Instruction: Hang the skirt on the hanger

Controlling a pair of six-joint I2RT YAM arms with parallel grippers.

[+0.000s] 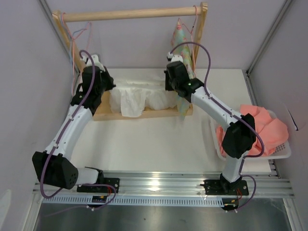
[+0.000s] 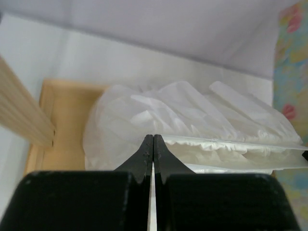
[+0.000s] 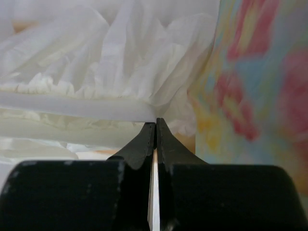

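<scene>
Presently, the skirt [image 1: 139, 98] hangs in the air above the wooden base [image 1: 159, 113] of the rack, which stands on the worktop [image 1: 159, 144], and is stretched between both arms. Left tool [image 2: 153, 140]: clenched on the skirt's left end, with a taut white edge running from its tips toward the right. Right tool [image 3: 156, 124]: clenched on that edge at the skirt's right end, just beside the hanging floral garment [image 3: 255, 86]. The hanger [image 1: 70, 32], thin pink wire, hangs at the left end of the rod [image 1: 130, 13], apart from the skirt. A salmon cloth [image 1: 269, 127] fills the basket [image 1: 284, 153] at right.
</scene>
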